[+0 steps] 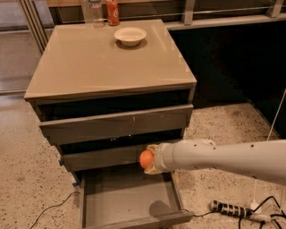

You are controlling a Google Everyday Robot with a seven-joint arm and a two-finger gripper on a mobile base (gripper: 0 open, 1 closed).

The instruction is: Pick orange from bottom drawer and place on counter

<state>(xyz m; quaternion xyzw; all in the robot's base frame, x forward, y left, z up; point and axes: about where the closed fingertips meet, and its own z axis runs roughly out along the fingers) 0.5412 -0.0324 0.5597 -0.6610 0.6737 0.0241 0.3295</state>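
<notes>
The tool [151, 161] is closed on the orange [146, 159], fingers pinching it from both sides and holding it in the air just above the bottom drawer [125, 197], a grip I judge is meant to keep the round fruit from rolling free on the lift. That drawer stands pulled out, likely so the arm could reach in, and the bench [103, 62], well above the drawer, has room toward its front for the set-down. Counted: one orange, three drawers, and one white bowl [130, 36], one red can [112, 11] and one clear bottle [94, 6], all far above and behind the bottom drawer.
</notes>
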